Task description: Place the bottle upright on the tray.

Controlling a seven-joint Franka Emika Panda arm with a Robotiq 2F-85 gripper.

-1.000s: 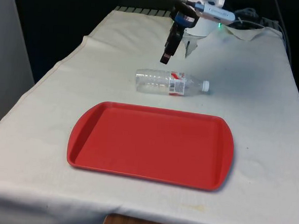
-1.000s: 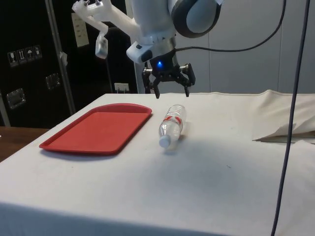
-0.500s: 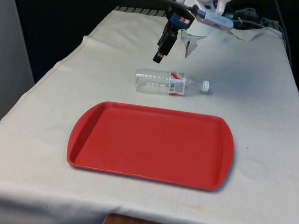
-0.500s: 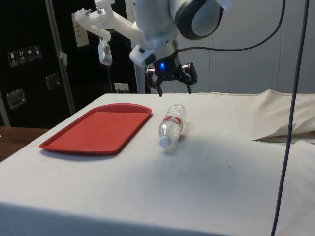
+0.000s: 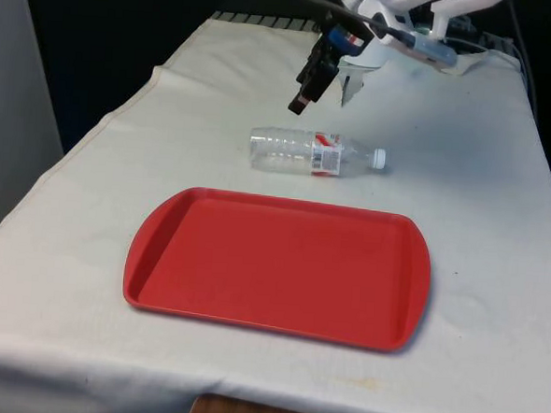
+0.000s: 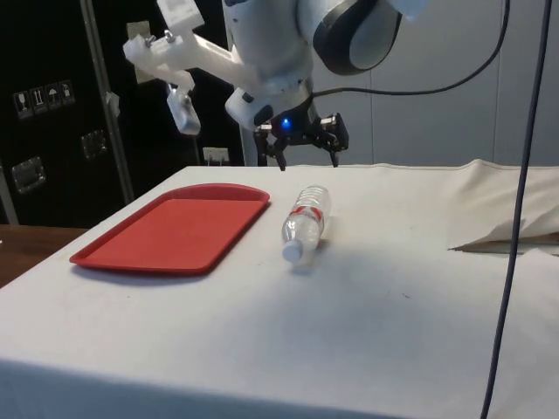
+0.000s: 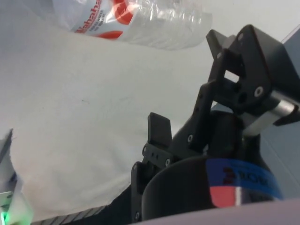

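A clear plastic bottle (image 5: pixel 309 152) with a red-and-white label lies on its side on the white cloth, its white cap (image 5: pixel 378 159) towards the front view's right. It rests just beyond the far edge of the red tray (image 5: pixel 272 262), which holds nothing. My gripper (image 5: pixel 301 99) hangs in the air beyond the bottle, tilted, open and holding nothing. In the side view the gripper (image 6: pixel 308 157) spreads its fingers above and behind the bottle (image 6: pixel 304 223), with the tray (image 6: pixel 175 229) to its left. The wrist view shows the bottle (image 7: pixel 136 21) lying past one black finger (image 7: pixel 159 130).
The cloth is bunched into a fold (image 6: pixel 507 231) at the side view's right. A dark cable (image 6: pixel 515 175) hangs down there. The table's edge (image 5: pixel 103 121) drops off at the front view's left.
The gripper has swung its tilt above the far side of the bottle, staying open. Bottle and tray have not moved.
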